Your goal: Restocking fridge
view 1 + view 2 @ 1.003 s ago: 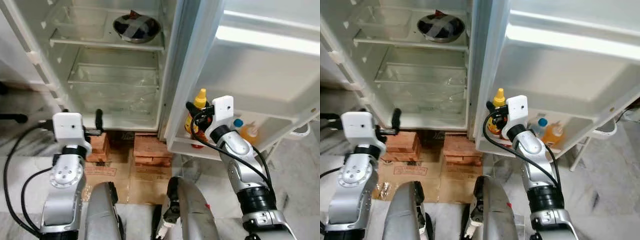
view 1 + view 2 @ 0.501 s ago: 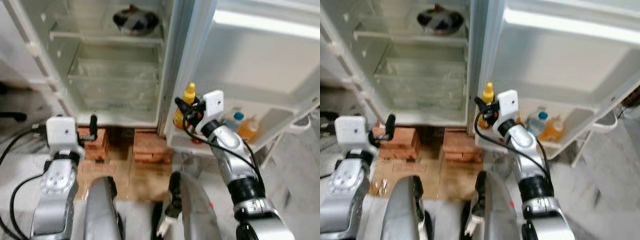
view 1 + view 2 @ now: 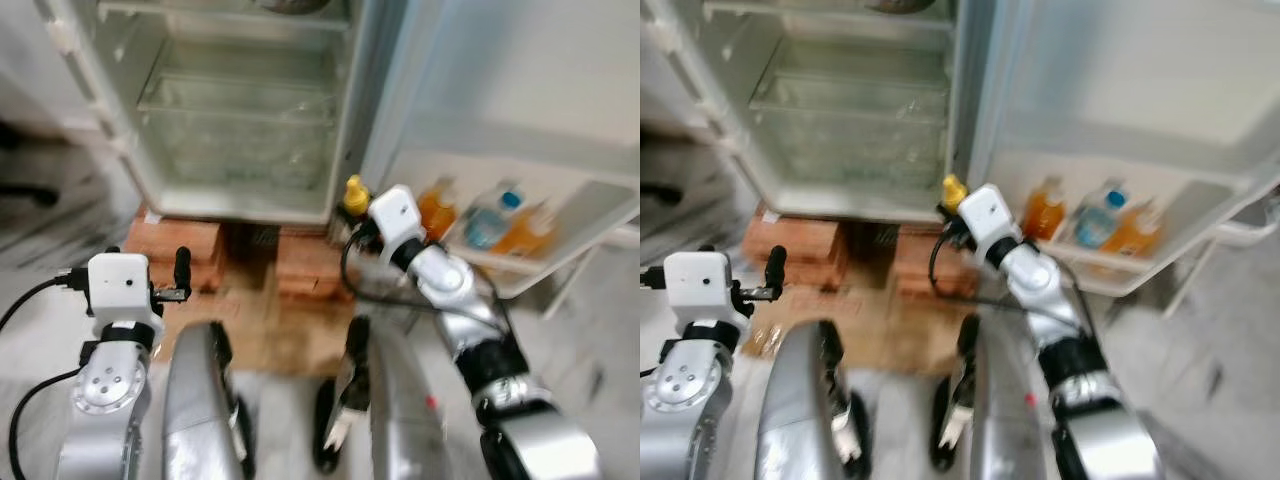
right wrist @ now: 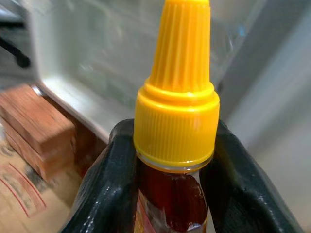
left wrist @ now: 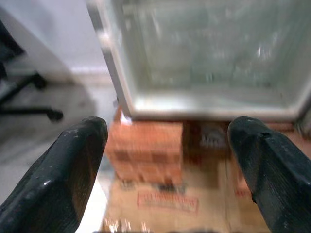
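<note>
My right gripper (image 3: 356,214) is shut on the neck of a sauce bottle with a yellow cap (image 4: 175,111); its black fingers (image 4: 104,189) press on both sides just under the cap. The bottle (image 3: 352,193) hangs upright before the fridge's lower right corner, left of the door shelf (image 3: 560,282). That shelf holds an orange bottle (image 3: 437,212), a blue-capped water bottle (image 3: 486,222) and another orange bottle (image 3: 527,232). My left gripper (image 5: 165,170) is open with nothing between its fingers (image 5: 58,179), low at the left and facing the fridge's base. The clear bottom drawer (image 3: 240,140) looks bare.
The fridge stands on brick stacks (image 3: 170,245) with flattened cardboard (image 3: 270,330) on the floor in front. My own silver legs (image 3: 200,400) are at the bottom of the head views. A dark chair base (image 5: 29,104) lies on the floor to the left.
The whole view has tilted down and blurred. My right gripper has carried the yellow-capped bottle left, away from the door shelf's end. The left arm has moved lower.
</note>
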